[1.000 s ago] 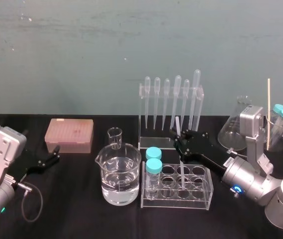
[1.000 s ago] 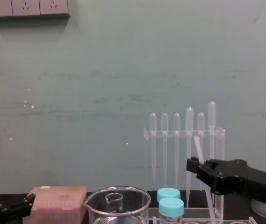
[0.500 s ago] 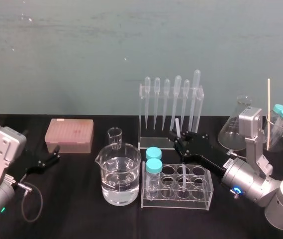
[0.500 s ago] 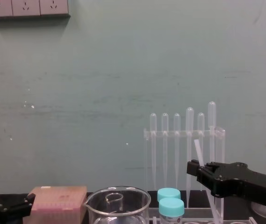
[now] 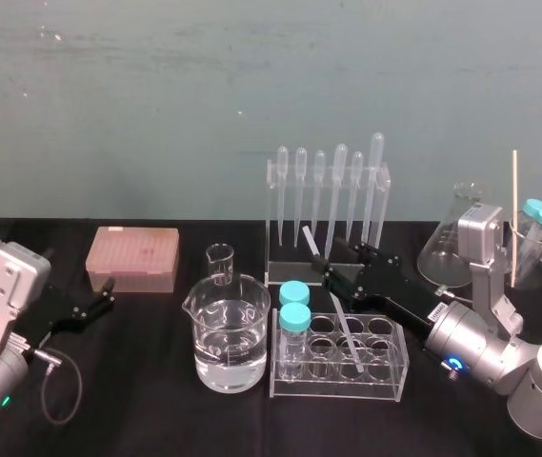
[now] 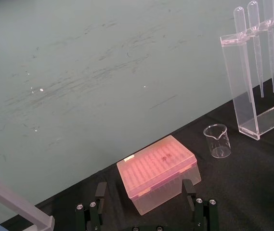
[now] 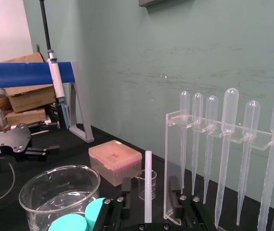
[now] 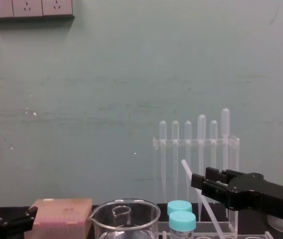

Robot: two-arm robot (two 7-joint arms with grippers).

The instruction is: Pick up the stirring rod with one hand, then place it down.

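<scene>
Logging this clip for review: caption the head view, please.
Right black two-fingered hand releases a tilted translucent whitish stirring rod, lower end in the clear test-tube rack; left hand parked far left.

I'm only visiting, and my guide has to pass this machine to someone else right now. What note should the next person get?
Right hand: opening around the stirring rod near its middle, above the tube rack.
Left hand: open, parked low on the left, beside the pink box.
Rod: tilted, with its top leaning to the robot's left and its lower end down among the rack's wells.
Done: the rod is in the rack.
Left to do: finish letting go of the rod.
</scene>
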